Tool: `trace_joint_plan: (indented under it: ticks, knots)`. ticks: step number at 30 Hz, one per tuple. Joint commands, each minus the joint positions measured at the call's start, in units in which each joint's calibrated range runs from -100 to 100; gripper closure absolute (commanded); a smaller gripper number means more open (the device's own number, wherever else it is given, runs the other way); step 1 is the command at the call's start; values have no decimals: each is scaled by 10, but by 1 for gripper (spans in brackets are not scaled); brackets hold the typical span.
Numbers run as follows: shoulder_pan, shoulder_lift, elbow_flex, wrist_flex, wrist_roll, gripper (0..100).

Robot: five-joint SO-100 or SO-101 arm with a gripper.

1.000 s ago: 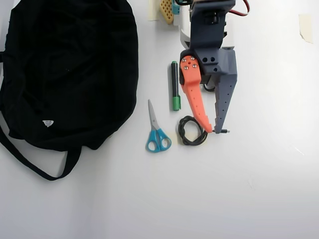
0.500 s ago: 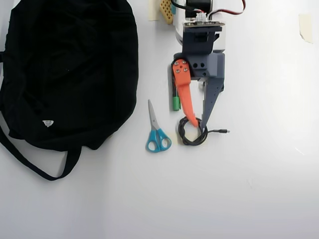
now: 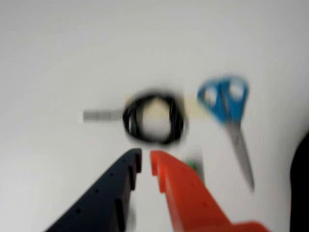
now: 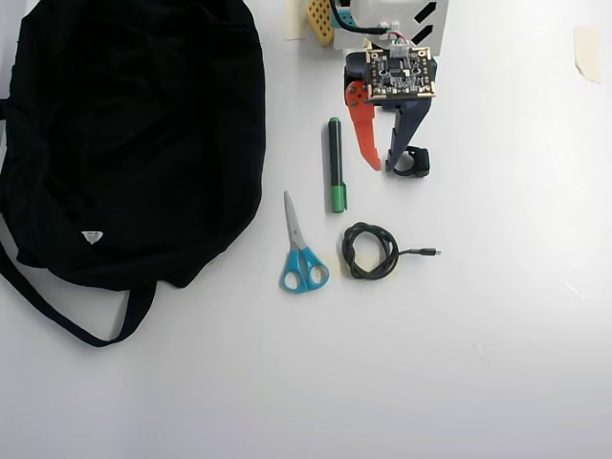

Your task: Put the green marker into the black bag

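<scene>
The green marker [image 4: 336, 164] lies lengthwise on the white table, just right of the black bag [image 4: 124, 134], which fills the left of the overhead view. My gripper [image 4: 382, 168] hangs to the right of the marker, apart from it. Its orange and dark fingers are closed to a thin slit and hold nothing. In the blurred wrist view the gripper [image 3: 146, 162] points at the table. Only a green end of the marker [image 3: 194, 165] peeks out beside the orange finger [image 3: 183, 193]. The bag [image 3: 301, 183] shows at the right edge.
Blue-handled scissors [image 4: 301, 253] lie below the marker, and they also show in the wrist view [image 3: 227, 104]. A coiled black cable [image 4: 370, 251] with a plug lies to their right and sits ahead of the fingers in the wrist view [image 3: 153, 118]. The arm's base [image 4: 382, 19] stands at the top.
</scene>
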Motion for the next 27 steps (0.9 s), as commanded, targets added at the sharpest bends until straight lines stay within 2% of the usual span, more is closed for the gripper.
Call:
trace_joint_plan:
  ticks: [1,6,15,27]
  knots:
    - [-10,-17,-4,76,-1,98]
    - [-25,-12,10,134,-2,98]
    - [-25,-13,98,131,-2,98]
    - [-18,-11,133,127,4,95]
